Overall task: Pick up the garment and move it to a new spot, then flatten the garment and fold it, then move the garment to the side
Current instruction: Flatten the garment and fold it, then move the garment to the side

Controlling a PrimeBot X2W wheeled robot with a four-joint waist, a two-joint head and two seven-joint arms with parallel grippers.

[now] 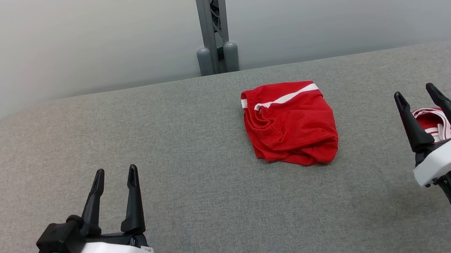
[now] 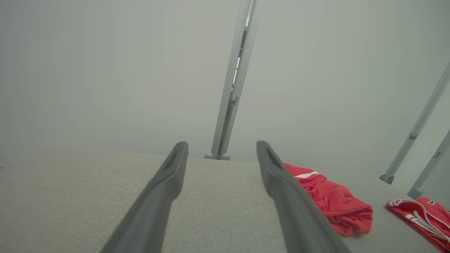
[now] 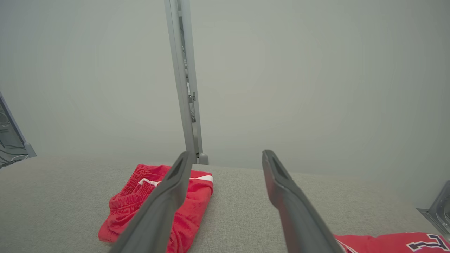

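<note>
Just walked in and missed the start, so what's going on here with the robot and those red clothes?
Nothing is being handled right now. The red shorts lie bunched up near the middle of the grey table, untouched. The left gripper and the right gripper are both open and empty, one on each side. A second red garment lies on the table by the right gripper.

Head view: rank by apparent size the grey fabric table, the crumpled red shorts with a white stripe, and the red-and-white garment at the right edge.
1. grey fabric table
2. crumpled red shorts
3. red-and-white garment, unsure: the right gripper and the frame edge hide part of it.
</note>
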